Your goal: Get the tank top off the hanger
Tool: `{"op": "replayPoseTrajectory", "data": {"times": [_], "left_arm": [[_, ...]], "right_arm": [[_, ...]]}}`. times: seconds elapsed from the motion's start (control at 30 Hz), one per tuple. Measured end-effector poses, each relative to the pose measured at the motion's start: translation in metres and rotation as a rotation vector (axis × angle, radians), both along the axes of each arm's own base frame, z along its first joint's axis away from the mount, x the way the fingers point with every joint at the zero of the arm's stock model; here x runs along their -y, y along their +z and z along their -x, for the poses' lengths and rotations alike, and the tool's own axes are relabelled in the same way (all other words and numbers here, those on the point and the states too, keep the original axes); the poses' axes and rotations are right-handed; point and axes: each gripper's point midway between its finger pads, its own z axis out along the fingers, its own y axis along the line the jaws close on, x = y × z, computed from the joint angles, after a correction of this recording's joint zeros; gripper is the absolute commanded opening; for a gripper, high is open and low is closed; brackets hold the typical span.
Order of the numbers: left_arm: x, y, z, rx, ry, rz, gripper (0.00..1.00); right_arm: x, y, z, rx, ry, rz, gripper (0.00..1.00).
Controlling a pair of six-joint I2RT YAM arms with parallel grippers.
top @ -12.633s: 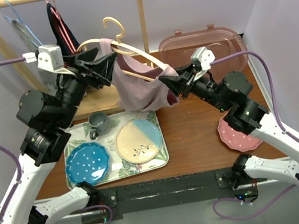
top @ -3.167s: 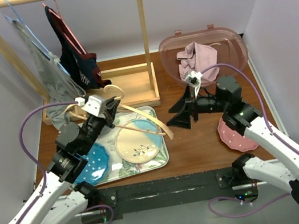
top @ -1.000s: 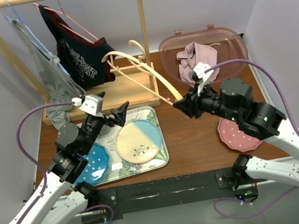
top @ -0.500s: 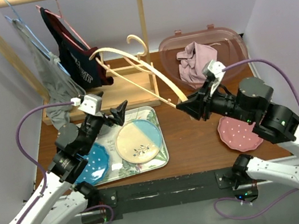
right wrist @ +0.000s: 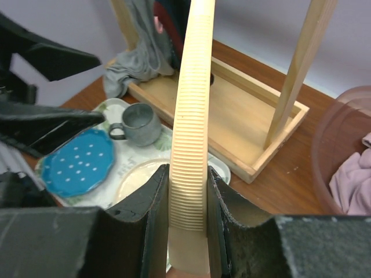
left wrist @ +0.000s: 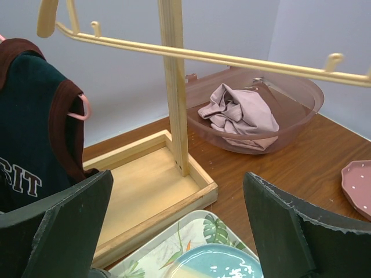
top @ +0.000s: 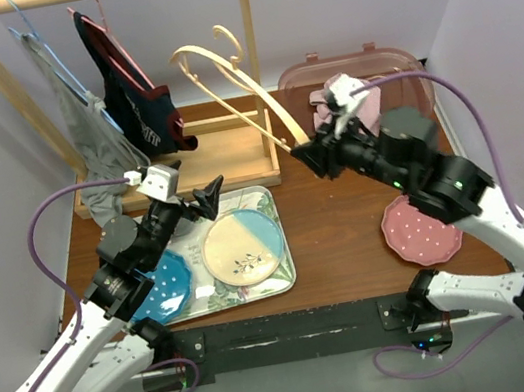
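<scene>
Turned since a moment ago, the bare cream wooden hanger [right wrist: 191, 116] is riding clamped in the jaws of the right gripper [top: 306, 158], the jaws of the left gripper [left wrist: 177, 185] standing apart, with the crumpled pink tank top [left wrist: 240, 113] lying freed in a translucent pink plastic tub [left wrist: 304, 116].

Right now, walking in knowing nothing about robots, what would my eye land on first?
Most striking is the bare cream hanger, lifted high in front of the wooden rack and pinched at one end by the right gripper. The pink tank top lies crumpled in a pink tub at the table's back right corner. The left gripper hangs wide open over the tray of dishes.
</scene>
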Motion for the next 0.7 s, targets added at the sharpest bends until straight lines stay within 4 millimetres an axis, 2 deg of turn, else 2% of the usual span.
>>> {"op": "replayPoseTrajectory", "data": {"times": [0.17,0.33,0.57,0.7], "left_arm": [[0.000,0.000,0.000,0.000,0.000,0.000,1.00],[0.000,-0.001,0.000,-0.001,0.000,-0.001,1.00],[0.000,-0.002,0.000,-0.007,-0.001,-0.006,1.00],[0.000,-0.001,0.000,-0.005,-0.001,-0.004,1.00]], "right_arm": [[-0.029,-0.002,-0.044,0.012,-0.044,0.060,0.00],[-0.042,0.007,-0.075,0.059,-0.107,0.067,0.00],[-0.056,0.031,-0.108,0.123,-0.186,0.017,0.00],[-0.061,0.039,-0.118,0.146,-0.209,-0.010,0.00]]}}
